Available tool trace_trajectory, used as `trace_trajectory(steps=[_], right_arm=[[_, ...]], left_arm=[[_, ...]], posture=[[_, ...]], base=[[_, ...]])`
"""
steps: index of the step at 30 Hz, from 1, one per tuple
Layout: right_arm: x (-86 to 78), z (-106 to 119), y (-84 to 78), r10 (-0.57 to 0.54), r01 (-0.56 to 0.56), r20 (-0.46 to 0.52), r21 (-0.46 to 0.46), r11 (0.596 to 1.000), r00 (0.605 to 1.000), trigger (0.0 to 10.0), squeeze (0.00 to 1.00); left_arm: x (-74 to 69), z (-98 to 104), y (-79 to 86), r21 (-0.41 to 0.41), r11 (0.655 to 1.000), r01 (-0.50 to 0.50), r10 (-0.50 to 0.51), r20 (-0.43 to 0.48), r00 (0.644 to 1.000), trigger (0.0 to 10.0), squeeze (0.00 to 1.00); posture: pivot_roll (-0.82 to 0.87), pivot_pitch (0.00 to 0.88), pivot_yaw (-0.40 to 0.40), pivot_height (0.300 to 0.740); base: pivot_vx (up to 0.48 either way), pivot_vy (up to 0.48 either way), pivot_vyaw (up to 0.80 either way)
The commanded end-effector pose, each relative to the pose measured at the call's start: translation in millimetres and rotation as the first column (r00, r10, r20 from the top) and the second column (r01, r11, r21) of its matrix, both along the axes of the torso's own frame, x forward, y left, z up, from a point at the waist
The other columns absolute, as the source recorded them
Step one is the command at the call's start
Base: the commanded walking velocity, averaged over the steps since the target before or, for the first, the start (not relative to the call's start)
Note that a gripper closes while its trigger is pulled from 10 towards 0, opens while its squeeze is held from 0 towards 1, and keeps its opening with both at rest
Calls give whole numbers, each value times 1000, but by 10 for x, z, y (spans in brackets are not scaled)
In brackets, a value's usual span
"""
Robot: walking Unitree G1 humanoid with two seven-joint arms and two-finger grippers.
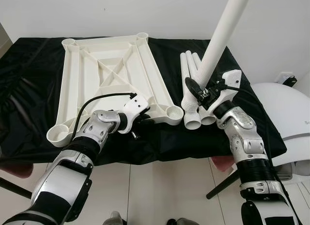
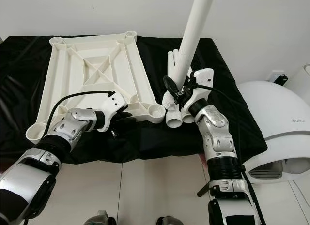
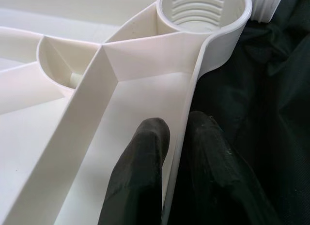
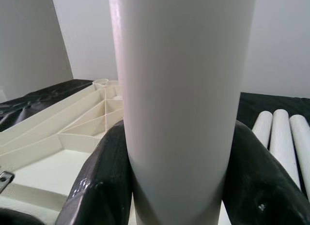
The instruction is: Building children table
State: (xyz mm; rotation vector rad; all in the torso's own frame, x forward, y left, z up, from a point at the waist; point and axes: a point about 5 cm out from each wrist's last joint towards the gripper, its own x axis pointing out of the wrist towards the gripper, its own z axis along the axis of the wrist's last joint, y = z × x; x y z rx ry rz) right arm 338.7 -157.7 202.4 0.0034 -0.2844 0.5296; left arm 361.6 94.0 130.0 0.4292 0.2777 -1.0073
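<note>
The ribbed plastic tabletop frame was cream-white, its rim pinched between glossy black fingers. The smooth plastic leg tube clamped between the other black fingers was plain white. The crumpled cloth beneath was black.

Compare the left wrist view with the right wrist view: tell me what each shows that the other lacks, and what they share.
Left wrist view: the left pincer gripping the rim of the upturned tabletop, next to a threaded corner socket. Right wrist view: the right pincer clamped on a white leg, with three spare legs lying beside. Shared: the tabletop and the black cloth.
</note>
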Motion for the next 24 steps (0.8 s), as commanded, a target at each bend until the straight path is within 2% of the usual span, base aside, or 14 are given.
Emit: trace_trajectory(steps=[1, 6, 12, 18, 24], right_arm=[[-8, -20, 17, 34, -34, -1, -5, 999, 999, 10000, 0], [0, -61, 73, 97, -97, -10, 2, 995, 995, 10000, 0], [-3, -154, 120, 184, -182, -42, 36, 983, 982, 10000, 0], [-8, -164, 125, 202, -200, -42, 41, 979, 978, 10000, 0], [0, -150, 154, 233, -231, -31, 59, 971, 972, 10000, 0]], left_arm=[[31, -46, 108, 26, 993, -115, 113, 45, 993, 10000, 0], [-23, -56, 164, 35, 995, -92, 90, 54, 994, 10000, 0], [-129, -100, 378, 64, 993, -97, 93, 56, 994, 10000, 0], [-151, -77, 410, 58, 993, -101, 97, 65, 993, 10000, 0], [-222, -43, 340, 52, 997, -64, 60, 76, 995, 10000, 0]], posture=[[-14, 15, 3, 740], [-6, 14, -4, 740], [20, 17, -23, 740], [24, 19, -25, 740], [28, 23, -27, 740]], base=[[0, 0, 0], [0, 0, 0], [0, 0, 0], [0, 0, 0], [0, 0, 0]])
